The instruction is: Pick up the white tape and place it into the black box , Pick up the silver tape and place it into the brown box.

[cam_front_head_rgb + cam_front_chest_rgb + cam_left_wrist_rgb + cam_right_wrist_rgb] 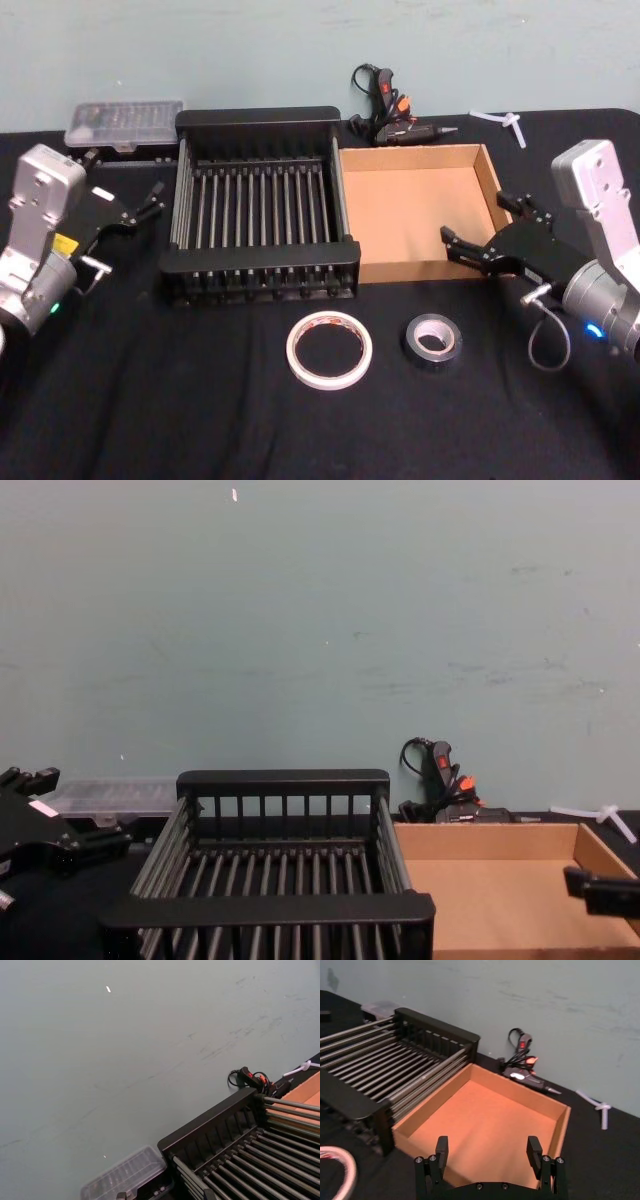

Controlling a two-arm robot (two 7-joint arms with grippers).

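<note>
The right hand [478, 236] hangs over the right-hand near corner of the brown box [415, 215], its two black fingers [441, 1150] spread wide with nothing between them — in the right wrist view they frame the tray's bare cardboard floor. The left hand [140, 205] sits off the left side of the black box [262, 130], fingers parted and holding nothing, pointed toward the crate's slatted wall.

The black box stands on the black bench [150, 400] with the brown box touching its right side. Both containers hold nothing. In front of the black box, near its right end, the white tape [329, 349] lies flat on the bench; the silver tape [433, 340] lies flat just to the right of it, the two rolls apart, in front of the brown box's left part.

Behind the black box's left corner rests a clear plastic case [124, 124] — and behind the seam between the two boxes, a black glue gun [392, 112] with its cord.
</note>
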